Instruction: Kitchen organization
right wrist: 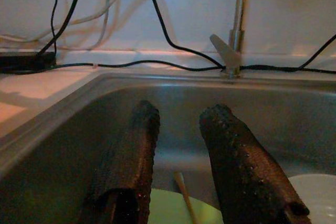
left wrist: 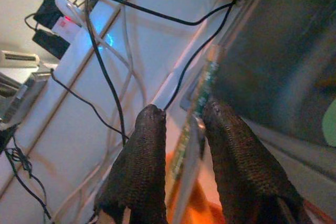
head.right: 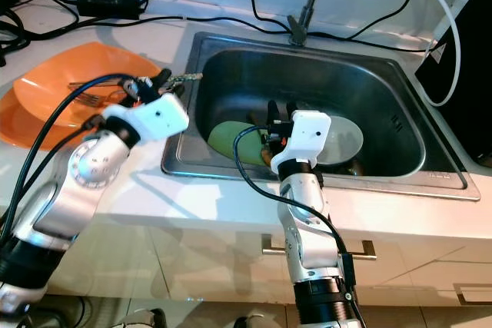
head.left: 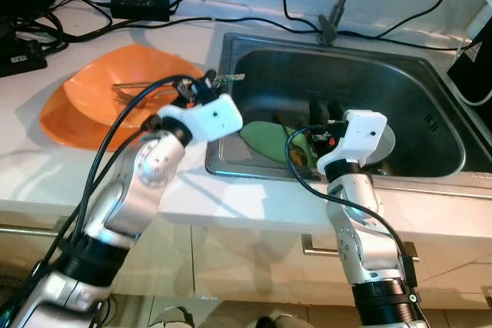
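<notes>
My left gripper [head.left: 203, 87] hovers over the counter between the orange plate [head.left: 81, 109] and the sink's [head.left: 430, 74] left rim. It is shut on a slim utensil with a green patterned handle [left wrist: 206, 80], whose end [head.left: 231, 77] pokes out toward the sink. Several metal utensils [head.left: 132, 94] lie on the orange plate. My right gripper [head.left: 324, 107] is above the sink, open, with nothing between its fingers [right wrist: 231, 150]. Below it lie a green plate [head.left: 265, 140] and a white plate [head.left: 387, 146]. A thin wooden stick [right wrist: 183, 188] rests on the green plate.
The faucet [head.left: 339, 4] rises behind the sink. Black cables [head.left: 192, 21] and a power adapter [head.left: 141, 7] run across the white counter at the back. A dark object [head.left: 477, 67] stands at the sink's right. Cabinet drawers with a handle [head.left: 315, 249] sit below the counter.
</notes>
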`<state>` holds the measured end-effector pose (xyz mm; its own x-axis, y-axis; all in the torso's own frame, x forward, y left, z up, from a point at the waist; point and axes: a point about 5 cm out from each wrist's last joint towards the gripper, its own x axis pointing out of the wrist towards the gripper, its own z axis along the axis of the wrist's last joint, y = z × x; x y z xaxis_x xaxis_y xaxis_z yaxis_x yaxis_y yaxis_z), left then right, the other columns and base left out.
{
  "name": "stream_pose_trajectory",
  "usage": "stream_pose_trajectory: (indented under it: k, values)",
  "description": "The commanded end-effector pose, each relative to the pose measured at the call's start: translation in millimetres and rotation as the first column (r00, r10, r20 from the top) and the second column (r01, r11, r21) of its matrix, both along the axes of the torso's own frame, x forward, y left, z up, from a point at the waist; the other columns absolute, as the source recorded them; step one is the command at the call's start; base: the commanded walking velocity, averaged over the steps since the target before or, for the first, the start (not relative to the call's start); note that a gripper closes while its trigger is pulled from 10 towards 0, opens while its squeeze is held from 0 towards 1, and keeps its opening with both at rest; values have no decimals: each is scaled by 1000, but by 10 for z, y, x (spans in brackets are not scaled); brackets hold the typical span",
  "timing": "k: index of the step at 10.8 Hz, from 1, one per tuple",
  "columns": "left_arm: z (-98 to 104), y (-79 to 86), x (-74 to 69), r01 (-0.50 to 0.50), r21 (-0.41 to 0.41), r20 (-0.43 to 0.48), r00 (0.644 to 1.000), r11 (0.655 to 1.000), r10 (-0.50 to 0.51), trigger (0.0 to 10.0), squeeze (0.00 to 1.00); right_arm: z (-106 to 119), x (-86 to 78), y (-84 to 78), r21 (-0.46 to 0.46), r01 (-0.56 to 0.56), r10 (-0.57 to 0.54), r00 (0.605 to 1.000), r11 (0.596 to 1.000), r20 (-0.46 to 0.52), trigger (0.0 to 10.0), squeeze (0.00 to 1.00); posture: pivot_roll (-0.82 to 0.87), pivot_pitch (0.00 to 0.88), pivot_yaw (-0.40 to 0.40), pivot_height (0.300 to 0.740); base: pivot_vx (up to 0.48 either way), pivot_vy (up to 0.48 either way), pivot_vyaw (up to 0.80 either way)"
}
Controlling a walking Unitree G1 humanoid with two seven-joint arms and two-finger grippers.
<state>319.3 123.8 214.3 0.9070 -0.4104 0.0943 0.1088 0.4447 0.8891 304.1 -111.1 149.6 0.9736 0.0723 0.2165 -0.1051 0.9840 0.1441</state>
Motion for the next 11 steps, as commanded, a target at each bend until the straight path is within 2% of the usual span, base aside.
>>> stream_pose_trajectory:
  k: [1, 2, 4, 8, 11]
  values:
    - [-4, -51, 18, 3, 8, 2, 1000, 1000, -3, 10000, 0, 18, 13, -35, -1, 17, -17, 1000, 1000, 10, 10000, 0, -28, 60, -118, 740, 0, 0, 0]
    - [-15, -49, 30, -9, 7, -1, 1000, 1000, 9, 8510, 0, 15, 14, -38, -1, 19, -19, 1000, 1000, 9, 10000, 0, -29, 65, -118, 740, 0, 0, 0]
    - [-26, -57, 36, -15, 3, -3, 1000, 1000, 15, 235, 0, 11, 15, -37, -1, 19, -19, 1000, 1000, 7, 10000, 0, -29, 65, -118, 740, 0, 0, 0]
    - [-25, -63, 28, -18, 12, 0, 1000, 1000, 18, 0, 0, 8, 18, -38, 0, 17, -17, 1000, 1000, 5, 10000, 0, -28, 74, -120, 740, 0, 0, 0]
    - [65, -59, 22, -18, 2, 40, 999, 1000, 18, 0, 0, -4, 17, -32, 0, 13, -13, 1000, 1000, 0, 10000, 0, -26, 75, -123, 740, 0, 0, 0]
